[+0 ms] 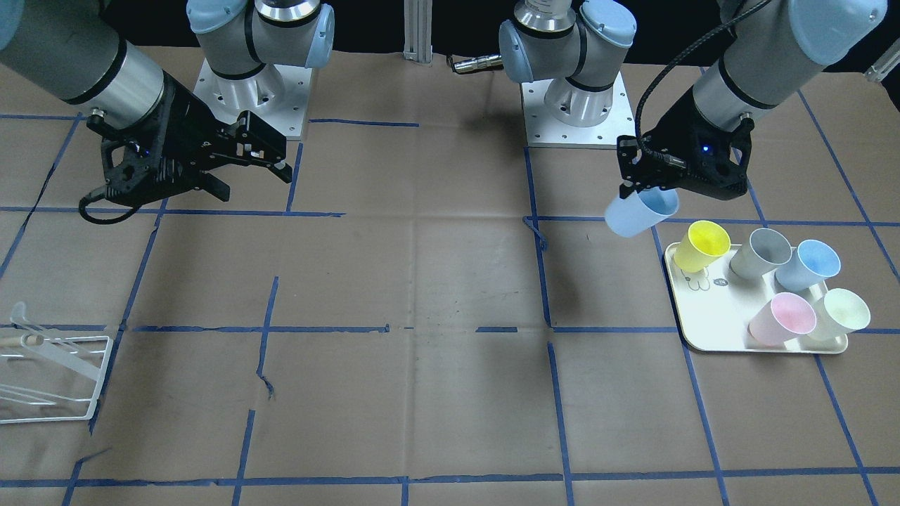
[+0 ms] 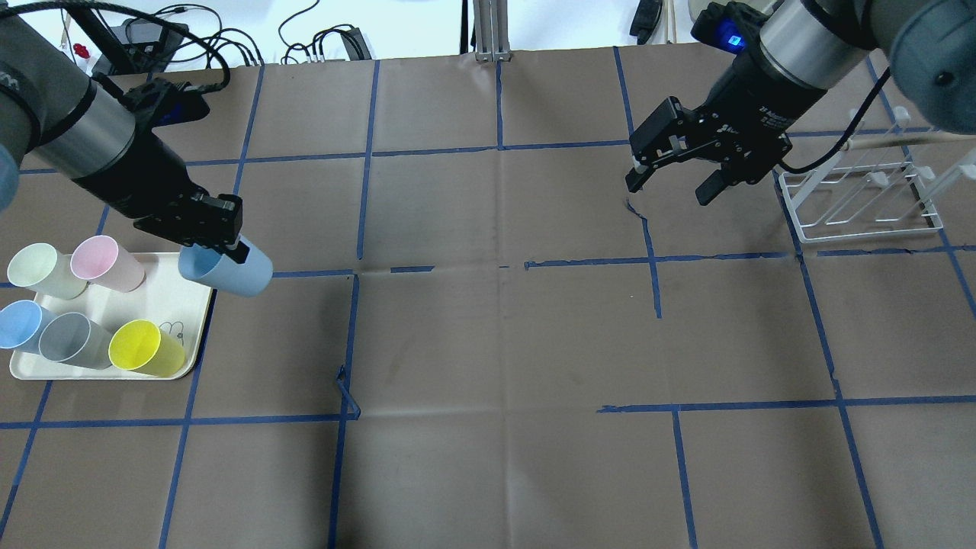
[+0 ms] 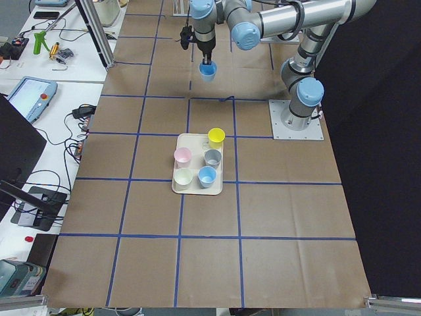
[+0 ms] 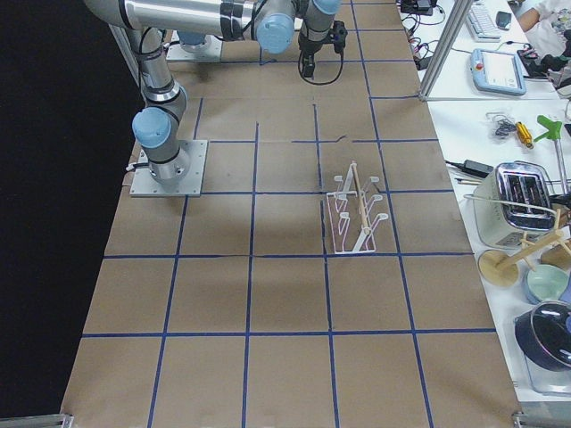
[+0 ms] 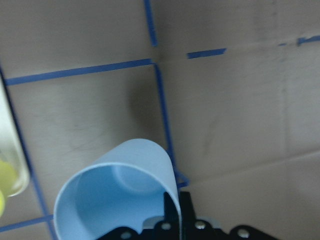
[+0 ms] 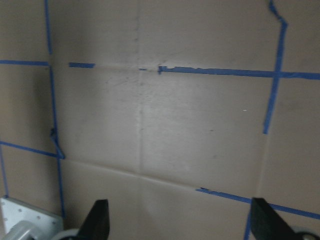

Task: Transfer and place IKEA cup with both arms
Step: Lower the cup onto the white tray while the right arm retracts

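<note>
My left gripper (image 2: 229, 248) is shut on the rim of the pale light-blue IKEA cup (image 2: 227, 271) and holds it tilted in the air just beside the tray. The cup shows in the front-facing view (image 1: 636, 213) under the gripper (image 1: 647, 188), and in the lower left part of the left wrist view (image 5: 117, 192), where one finger (image 5: 172, 212) sits inside its rim. My right gripper (image 2: 675, 181) is open and empty, held above the table near the wire rack; it shows in the front-facing view (image 1: 256, 176), and both fingertips (image 6: 97, 225) show in the right wrist view.
A cream tray (image 2: 107, 309) holds a second blue cup (image 2: 19, 324), a grey cup (image 2: 72, 339), a yellow cup (image 2: 145, 348), a pink cup (image 2: 103, 263) and a pale green cup (image 2: 42, 271). A white wire rack (image 2: 862, 194) stands on my right side.
</note>
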